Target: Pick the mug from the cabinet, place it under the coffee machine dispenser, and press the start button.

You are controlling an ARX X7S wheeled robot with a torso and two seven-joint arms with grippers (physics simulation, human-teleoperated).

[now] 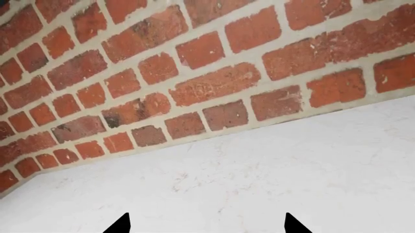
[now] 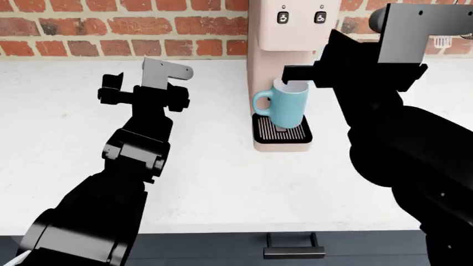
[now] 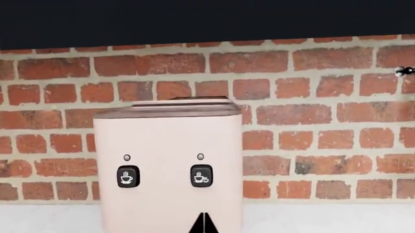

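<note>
With the light teal-blue ceramic mug (image 2: 285,105) standing on the black slotted drip tray (image 2: 281,129) at frame centre, the right gripper (image 3: 203,224), jaws closed to a point, should advance squarely onto one black cup-icon button (image 3: 201,175).

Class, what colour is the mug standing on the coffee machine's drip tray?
The mug is light teal-blue outside, white inside; the head view shows it best.

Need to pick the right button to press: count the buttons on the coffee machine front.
2. Both sit side by side on the upper front of the coffee machine: one cup-icon button and another cup-icon button, each under a small indicator dot. None show elsewhere, though the lower front is partly hidden by the mug.
</note>
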